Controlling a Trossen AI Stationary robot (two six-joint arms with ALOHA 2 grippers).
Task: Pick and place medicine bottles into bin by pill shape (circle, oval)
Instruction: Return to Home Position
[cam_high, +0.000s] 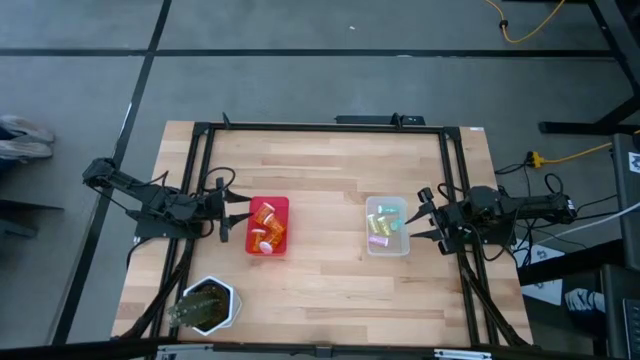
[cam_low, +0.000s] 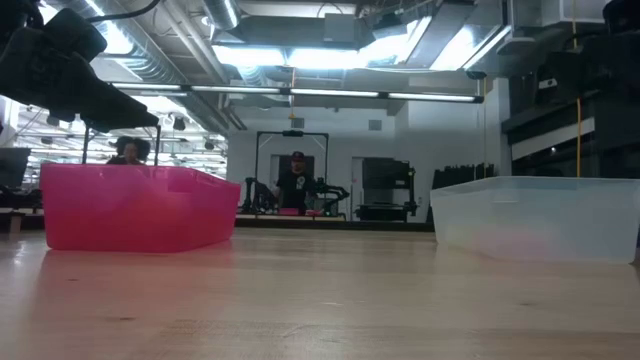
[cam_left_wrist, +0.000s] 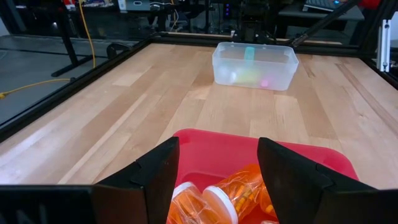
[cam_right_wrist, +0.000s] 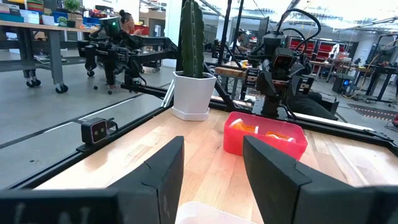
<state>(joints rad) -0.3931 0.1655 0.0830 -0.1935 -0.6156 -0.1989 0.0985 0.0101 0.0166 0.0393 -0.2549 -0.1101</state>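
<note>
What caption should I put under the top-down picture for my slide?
Left hand by the red bin of orange bottles, right hand by the clear bin of pastel bottles.

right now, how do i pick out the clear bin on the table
On the wooden table, look at the right half, just in front of the right gripper. The clear bin sits there; unlike the red bin on the left with orange bottles, it is see-through and holds small pastel bottles.

Two bins: one red bin (cam_high: 286, 205) holding at least two white-capped orange bottles (cam_high: 266, 226), one clear bin (cam_high: 405, 248) well apart from it holding at least three pastel vials (cam_high: 381, 224); one white pot (cam_high: 233, 300) near the red bin.
</note>
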